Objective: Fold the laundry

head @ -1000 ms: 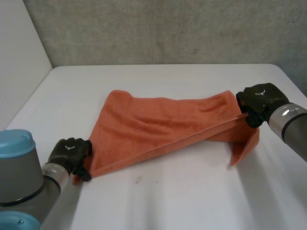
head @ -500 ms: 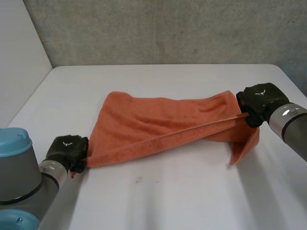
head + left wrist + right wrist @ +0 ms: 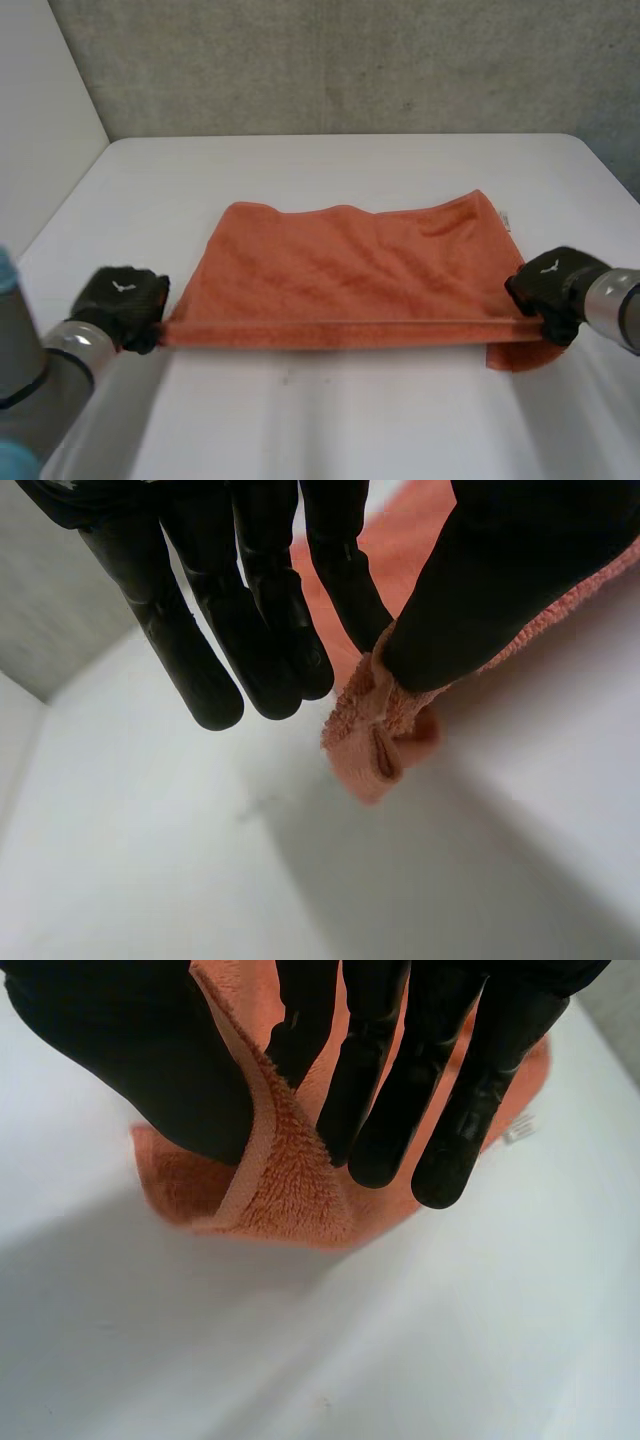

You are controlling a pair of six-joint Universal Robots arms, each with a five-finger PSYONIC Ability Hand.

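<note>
An orange towel lies spread on the white table, its near edge pulled taut and lifted between both hands. My left hand pinches the towel's near left corner between thumb and fingers. My right hand pinches the near right corner the same way, thumb against fingers. The far edge of the towel rests on the table, with a small white tag at its far right corner.
A grey wall runs behind the table's far edge. A lighter wall stands at the left. A small dark speck marks the table in front of the towel.
My right hand has drawn toward me, and the left one has risen. The towel's near edge, slanted before, now runs straight across, and the cloth has spread out flat behind it.
</note>
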